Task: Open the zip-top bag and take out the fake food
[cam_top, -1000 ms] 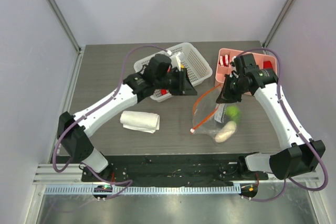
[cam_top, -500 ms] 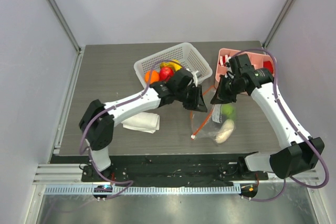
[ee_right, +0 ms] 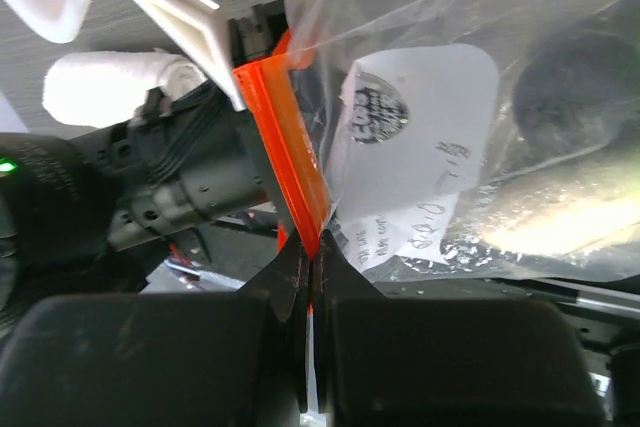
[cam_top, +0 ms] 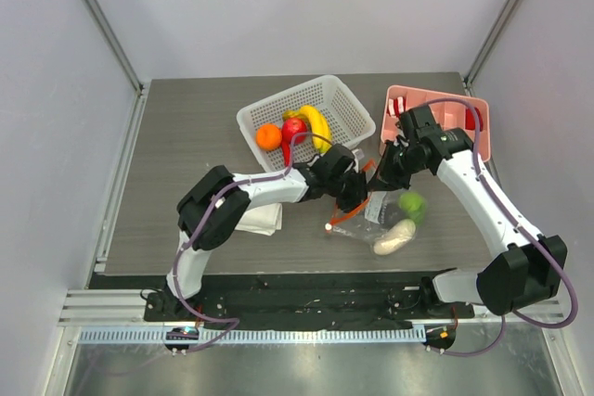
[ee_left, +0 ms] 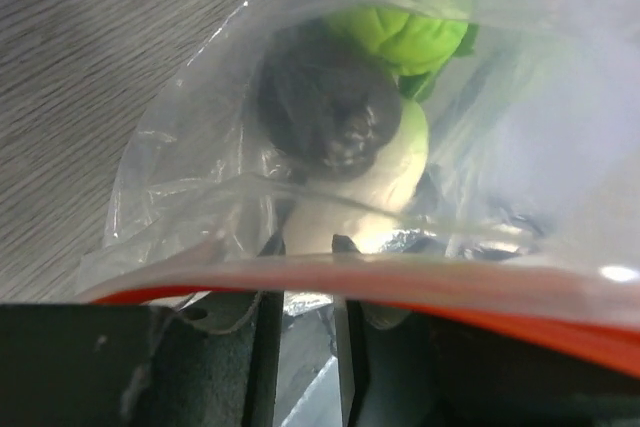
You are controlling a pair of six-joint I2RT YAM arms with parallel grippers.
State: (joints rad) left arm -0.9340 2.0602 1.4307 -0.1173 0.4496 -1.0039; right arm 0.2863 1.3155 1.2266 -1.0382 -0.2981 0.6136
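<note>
The clear zip-top bag (cam_top: pixel 379 220) lies at the table's front right. My right gripper (cam_top: pixel 382 173) is shut on its orange-red zip strip (ee_right: pixel 290 147) and holds the mouth up; in its wrist view the jaws (ee_right: pixel 308 247) pinch the strip. My left gripper (cam_top: pixel 355 197) is at the bag mouth, its jaws (ee_left: pixel 305 242) a little apart and empty, with the strip (ee_left: pixel 470 312) across them. Inside are a green cabbage (cam_top: pixel 411 203), a white radish (cam_top: pixel 393 236) and a dark piece (ee_left: pixel 325 112). An orange (cam_top: pixel 269 136), a red apple (cam_top: pixel 294 127) and bananas (cam_top: pixel 317 124) lie in the white basket (cam_top: pixel 348 108).
A rolled white cloth (cam_top: pixel 262 221) lies at the front, partly under my left arm. A pink tray (cam_top: pixel 436 99) with red-and-white striped pieces stands at the back right, behind my right arm. The basket stands just behind the bag.
My left arm swung from over the basket down and right to the bag mouth, uncovering the fruit in the basket. My right gripper kept its hold and shifted slightly left.
</note>
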